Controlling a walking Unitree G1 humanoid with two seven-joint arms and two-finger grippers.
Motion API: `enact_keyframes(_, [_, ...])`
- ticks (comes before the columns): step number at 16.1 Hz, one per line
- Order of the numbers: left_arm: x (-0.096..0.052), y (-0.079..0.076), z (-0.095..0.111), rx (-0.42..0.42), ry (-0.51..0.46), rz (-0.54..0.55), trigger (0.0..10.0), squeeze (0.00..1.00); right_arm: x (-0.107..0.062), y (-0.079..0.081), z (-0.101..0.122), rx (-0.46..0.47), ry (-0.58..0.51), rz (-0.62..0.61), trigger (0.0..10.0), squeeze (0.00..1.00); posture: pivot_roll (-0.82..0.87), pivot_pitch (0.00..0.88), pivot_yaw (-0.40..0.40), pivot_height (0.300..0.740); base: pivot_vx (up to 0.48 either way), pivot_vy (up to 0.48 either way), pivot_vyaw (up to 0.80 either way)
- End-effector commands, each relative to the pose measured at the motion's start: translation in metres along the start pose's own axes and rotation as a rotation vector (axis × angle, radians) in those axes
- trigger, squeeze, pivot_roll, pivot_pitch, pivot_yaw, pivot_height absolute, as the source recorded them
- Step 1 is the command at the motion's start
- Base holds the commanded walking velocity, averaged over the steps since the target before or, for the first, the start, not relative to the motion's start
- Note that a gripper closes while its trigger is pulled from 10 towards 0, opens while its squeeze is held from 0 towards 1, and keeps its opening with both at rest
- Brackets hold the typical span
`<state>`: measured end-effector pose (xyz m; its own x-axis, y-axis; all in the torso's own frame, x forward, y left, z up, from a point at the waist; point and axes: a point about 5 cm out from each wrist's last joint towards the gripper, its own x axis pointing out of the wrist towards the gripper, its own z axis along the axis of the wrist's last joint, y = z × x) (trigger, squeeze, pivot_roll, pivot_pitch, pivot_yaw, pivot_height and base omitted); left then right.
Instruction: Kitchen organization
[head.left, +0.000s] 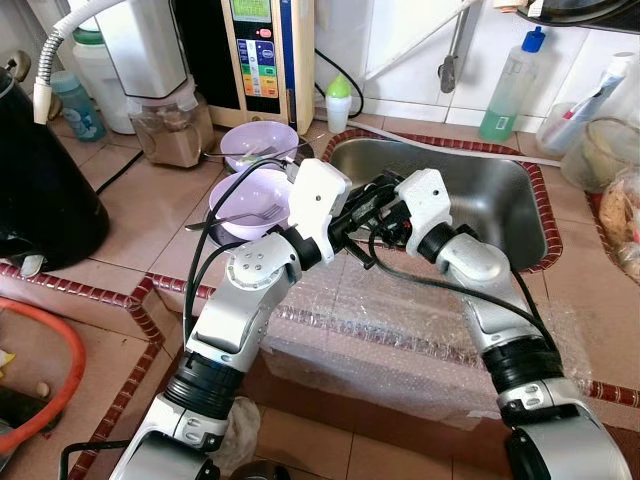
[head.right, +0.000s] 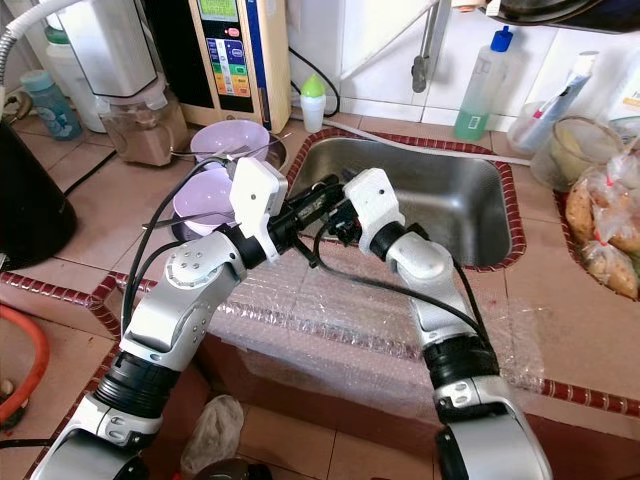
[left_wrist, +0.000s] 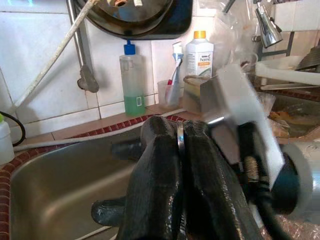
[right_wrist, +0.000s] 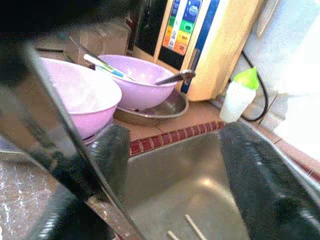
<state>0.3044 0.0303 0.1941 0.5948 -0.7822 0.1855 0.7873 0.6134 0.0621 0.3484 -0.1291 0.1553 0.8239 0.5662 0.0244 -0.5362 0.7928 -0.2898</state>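
Note:
My left gripper reaches across to the left rim of the steel sink. It is shut on a thin metal utensil, of which a narrow edge shows between the fingers. In the right wrist view the same utensil crosses the foreground as a flat steel strip. My right gripper faces the left one over the sink rim, open, with its fingers spread wide beside the utensil. Two lilac bowls stand on the counter left of the sink, the nearer one with a fork in it.
A microwave oven and a water unit line the back wall. A green soap bottle stands behind the sink, and food bags lie at the right. Bubble wrap covers the counter's front edge. A big black vessel stands at the left.

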Motion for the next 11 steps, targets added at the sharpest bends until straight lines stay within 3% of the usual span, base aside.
enact_keyframes(1, [0.0004,0.0017,0.0093,0.031,-0.029,0.0,2.1,0.0,0.0,-0.0063,-0.0006,0.019,0.013,-0.026,0.0,0.0,-0.06,0.0,0.047,0.74,0.0,0.0,0.0])
enact_keyframes(9, [-0.0009,0.01,0.0107,0.065,-0.033,0.025,2.0,0.0,-0.0082,-0.0083,-0.0076,0.095,0.054,0.047,0.0,0.0,-0.07,0.0,0.051,0.74,0.0,0.0,0.0])
enact_keyframes(11, [-0.0006,0.0109,0.0108,0.07,-0.033,0.027,2.4,0.0,-0.0095,-0.0083,-0.0104,0.112,0.077,0.07,0.0,0.0,-0.07,0.0,0.052,0.74,0.0,0.0,0.0])
